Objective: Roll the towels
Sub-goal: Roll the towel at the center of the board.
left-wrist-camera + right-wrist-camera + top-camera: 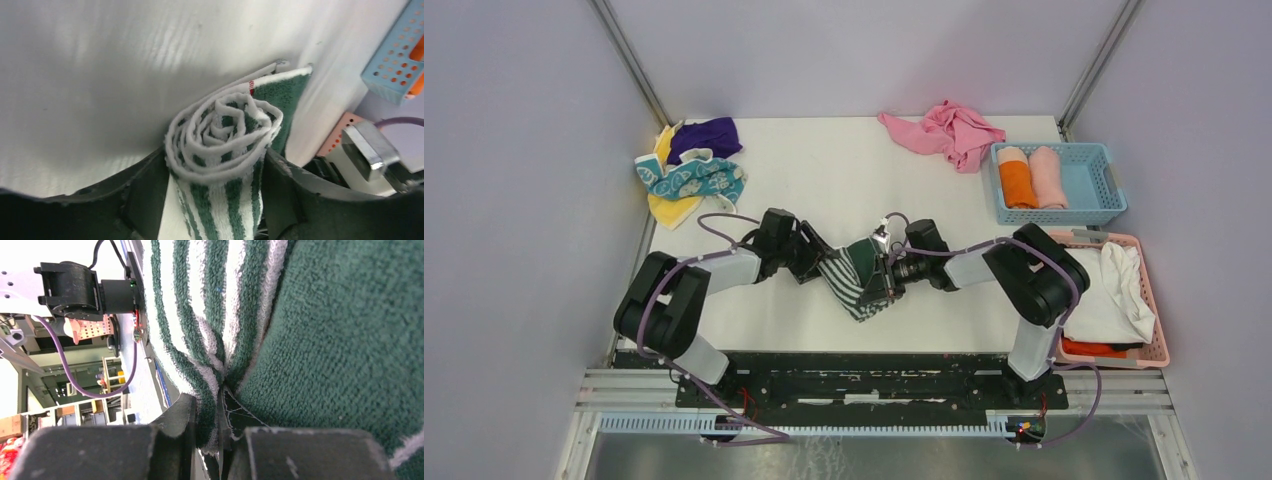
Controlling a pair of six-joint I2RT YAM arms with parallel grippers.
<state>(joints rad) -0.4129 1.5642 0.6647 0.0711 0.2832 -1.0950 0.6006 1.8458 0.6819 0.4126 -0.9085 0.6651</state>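
Towels (692,178) wait heaped at 10 o'clock on the table (844,170), teal, yellow and purple tangled together. At 4 o'clock a pink basket (1160,345) holds white fabric (1114,295). At 2 o'clock a blue basket (1086,185) holds two rolls (1018,182), and a pink cloth (949,132) lies at 1 o'clock. The striped towel (856,282), green and white, is at the table's centre, strung between your two arms. From above you cannot tell whether it clears the surface.

Your left gripper (215,167) holds the rolled end with its jaws wide, a finger touching each side of the spiral. Your right gripper (212,412) is nipped nearly together on a thin fold of the loose part.

The step looks like finishing this roll. The spiral shows gaps between its layers, so draw gently toward 3 o'clock with the right to take up slack. Hold with the left just firmly enough that the core does not slip out endwise. Keep the side hems level as the tail wraps round, or the roll will likely cone. Release the right only once the tail lies flat on the roll, then set it down seam under.
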